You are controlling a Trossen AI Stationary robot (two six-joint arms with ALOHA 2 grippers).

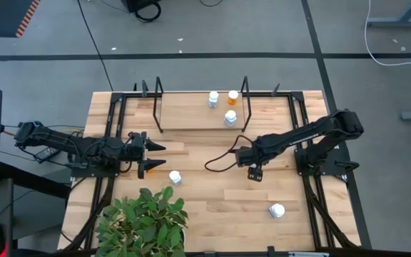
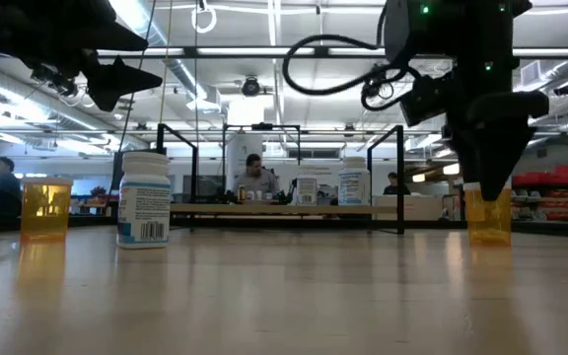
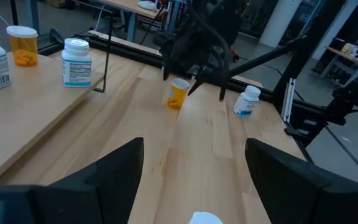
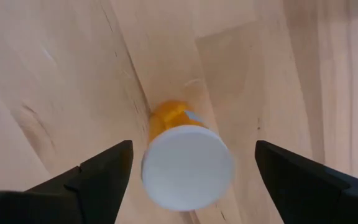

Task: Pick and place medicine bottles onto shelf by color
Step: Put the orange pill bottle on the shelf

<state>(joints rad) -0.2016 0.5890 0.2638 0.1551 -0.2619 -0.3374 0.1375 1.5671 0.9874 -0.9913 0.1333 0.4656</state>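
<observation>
From above, a light wood tabletop (image 1: 220,200) stood on grey floor, a leafy plant (image 1: 145,221) at its near edge. The shelf (image 1: 191,111) carried three bottles: two white (image 1: 213,98), one orange (image 1: 233,96). Two white bottles stood loose on the table, near the plant (image 1: 175,177) and at the right (image 1: 277,210). The left gripper (image 1: 150,155) waited with fingers apart.

At table height, a lit workshop with seated people lay behind.

The right wrist showed the right gripper (image 4: 188,171) spread wide around, not touching, an upright orange bottle (image 4: 185,158)
</observation>
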